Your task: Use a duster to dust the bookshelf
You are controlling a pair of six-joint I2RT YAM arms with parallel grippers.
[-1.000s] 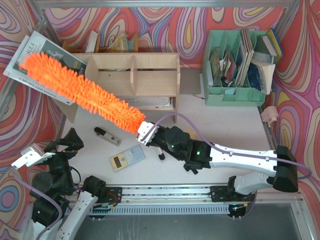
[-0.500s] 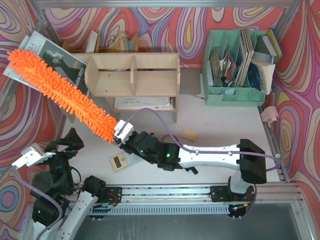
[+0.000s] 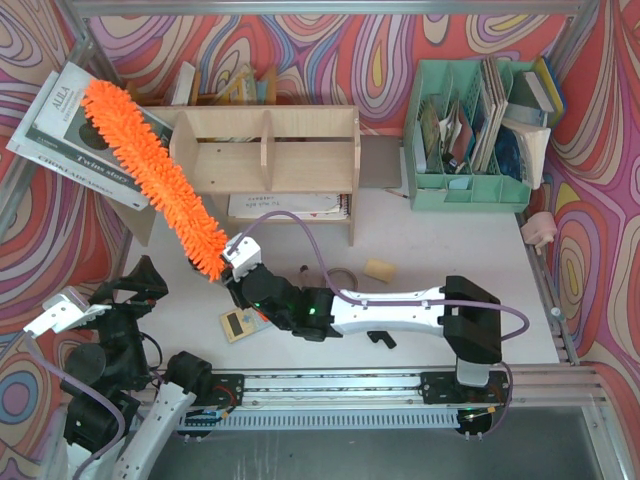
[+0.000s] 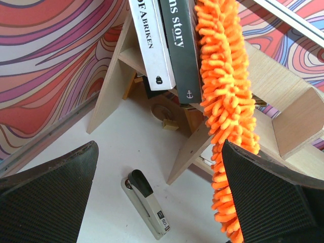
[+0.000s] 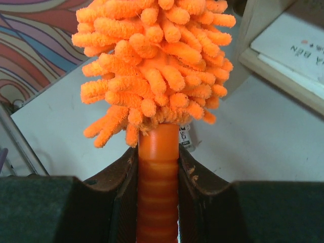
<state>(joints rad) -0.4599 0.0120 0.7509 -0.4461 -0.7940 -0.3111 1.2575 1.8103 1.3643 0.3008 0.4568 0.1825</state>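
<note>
Slanting up and away to the left, the long bright orange duster with the shaggy chenille head (image 3: pixel 150 180) (image 4: pixel 223 91) (image 5: pixel 157 66) is reaching along the left end of the low, light plywood bookshelf with three compartments (image 3: pixel 300 120) (image 4: pixel 298 101) (image 5: pixel 258 20). Its far tip is lying over the black-and-white books leaning against that end (image 3: pixel 70 130) (image 4: pixel 172 40). In the left wrist view the fibres are hanging in front of a dark book spine and the shelf's slanted side leg; whether they are touching the wood cannot be told.

The right gripper (image 3: pixel 238 255) (image 5: pixel 158 152) is clamping the ribbed orange handle just below the head, with both jaws pressing on the plastic. The arm is stretching leftwards across the white table (image 3: pixel 450 250), passing over a yellow-and-blue pocket calculator (image 3: pixel 238 322) that is mostly hidden.

The left gripper (image 3: pixel 140 282) (image 4: pixel 159 147) is sitting at the near left corner, jaws spread wide and holding nothing, looking towards a grey-and-black stapler (image 4: pixel 147 202) lying on the table near the shelf leg.

Further out, a small tan block (image 3: pixel 378 269) is lying in front of the shelf's right leg, a spiral-bound white notebook (image 3: pixel 290 205) is lying under the shelf, and a mint-green plastic file organiser packed with books (image 3: pixel 465 190) is standing to the right.
</note>
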